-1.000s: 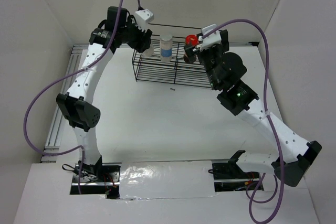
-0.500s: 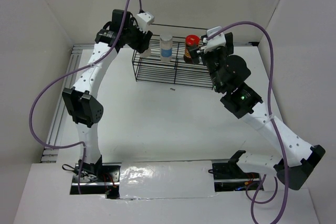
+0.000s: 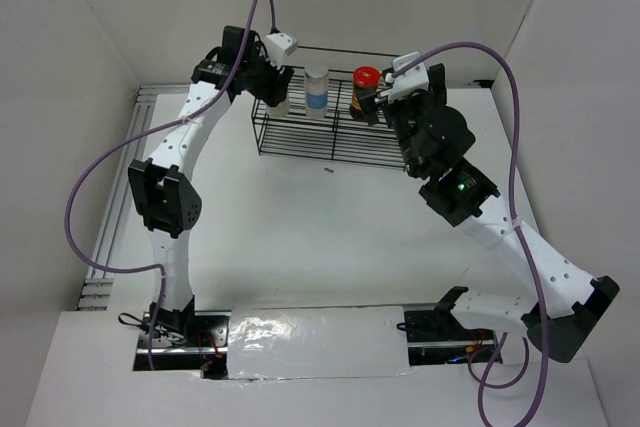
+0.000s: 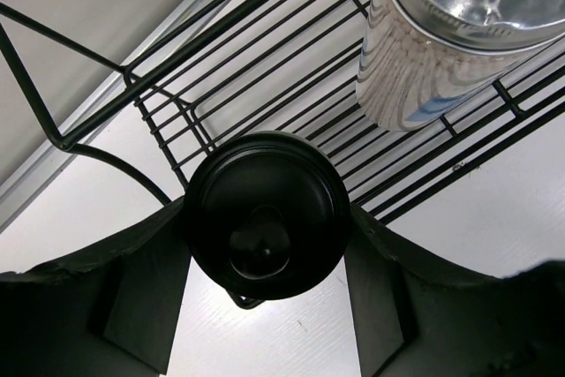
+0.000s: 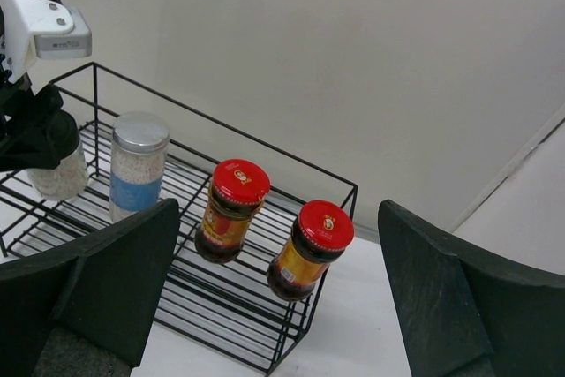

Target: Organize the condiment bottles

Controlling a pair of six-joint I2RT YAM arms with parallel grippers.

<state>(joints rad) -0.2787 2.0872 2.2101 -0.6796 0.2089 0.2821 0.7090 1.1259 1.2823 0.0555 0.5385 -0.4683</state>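
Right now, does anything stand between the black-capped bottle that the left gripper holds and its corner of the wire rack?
Nothing visible does. The left gripper is shut on the black-capped bottle over a corner of the wire rack. The blue-labelled bottle stands apart beside it, and the red-lidded jars are farther along.

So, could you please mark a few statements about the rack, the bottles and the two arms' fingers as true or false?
1. Both red-lidded jars stand upright in the wire rack. True.
2. The right fingers grip a red-lidded jar. False: they are spread open and hold nothing.
3. The blue-labelled bottle lies on its side. False: it stands upright in the rack.
4. The left fingers flank the cap of the black-capped bottle. True.
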